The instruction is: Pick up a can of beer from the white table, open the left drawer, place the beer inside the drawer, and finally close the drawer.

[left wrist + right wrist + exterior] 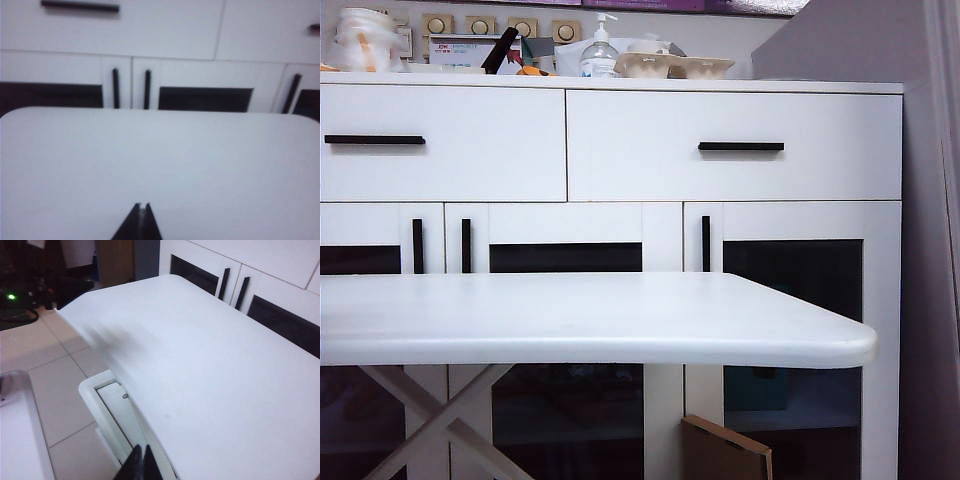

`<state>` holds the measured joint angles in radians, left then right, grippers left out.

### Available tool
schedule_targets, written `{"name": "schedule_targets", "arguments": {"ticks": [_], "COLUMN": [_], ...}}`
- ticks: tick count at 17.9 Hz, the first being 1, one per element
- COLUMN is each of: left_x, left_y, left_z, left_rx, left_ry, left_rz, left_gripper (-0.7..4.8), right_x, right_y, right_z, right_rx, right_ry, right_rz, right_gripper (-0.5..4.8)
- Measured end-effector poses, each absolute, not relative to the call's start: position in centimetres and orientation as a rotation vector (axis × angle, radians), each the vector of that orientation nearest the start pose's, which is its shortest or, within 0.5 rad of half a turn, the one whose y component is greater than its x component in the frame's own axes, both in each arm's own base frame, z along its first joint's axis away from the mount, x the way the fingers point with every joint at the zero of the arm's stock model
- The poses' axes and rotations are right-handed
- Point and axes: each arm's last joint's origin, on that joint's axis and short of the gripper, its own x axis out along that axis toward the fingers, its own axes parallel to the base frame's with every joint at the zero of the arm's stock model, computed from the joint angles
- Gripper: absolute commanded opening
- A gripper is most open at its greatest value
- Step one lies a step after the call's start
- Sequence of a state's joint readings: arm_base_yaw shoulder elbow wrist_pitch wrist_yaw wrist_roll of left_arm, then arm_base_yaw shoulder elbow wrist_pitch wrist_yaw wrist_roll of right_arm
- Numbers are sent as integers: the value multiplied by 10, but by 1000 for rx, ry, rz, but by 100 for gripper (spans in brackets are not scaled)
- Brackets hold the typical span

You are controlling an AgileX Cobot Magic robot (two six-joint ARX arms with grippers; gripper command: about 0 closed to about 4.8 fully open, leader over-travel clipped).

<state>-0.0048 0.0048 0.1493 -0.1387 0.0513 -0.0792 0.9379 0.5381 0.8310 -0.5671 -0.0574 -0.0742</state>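
The can of beer is out of view in every frame. The white table stands in front of the cabinet, and its bare top fills the left wrist view and the right wrist view. The left drawer is shut, its black bar handle level; it also shows in the left wrist view. My left gripper hangs shut and empty over the near part of the tabletop, pointing at the cabinet. My right gripper is shut and empty above the table's side edge. Neither gripper appears in the exterior view.
The right drawer is shut too. On the cabinet top stand a clear pump bottle and pulp trays. Dark glass doors sit below. A cardboard piece leans underneath. Beside the table are floor tiles and a white frame.
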Motion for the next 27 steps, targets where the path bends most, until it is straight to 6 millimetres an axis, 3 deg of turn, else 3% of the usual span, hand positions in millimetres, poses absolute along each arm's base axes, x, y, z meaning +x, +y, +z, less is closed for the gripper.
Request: {"name": "schedule_targets", "arguments": {"ticks": [5,17,27], "left_x": [87,96,97], "left_y": [2,-5,3], "left_z": [196,161,160], "left_rx": [-53,-33,-38], "left_ry": [6,94,58], "left_rz": [-18,-21,69], "left_gripper": [-5,-5,-5], "right_x": [60,60,60], "right_y": [84,84,85], "right_z": [341,341,341], "right_rx": [-189,-189,-189], "right_ry": [222,222,222], "right_rz": [998,998,998], "right_gripper": [-5,-5,-5]}}
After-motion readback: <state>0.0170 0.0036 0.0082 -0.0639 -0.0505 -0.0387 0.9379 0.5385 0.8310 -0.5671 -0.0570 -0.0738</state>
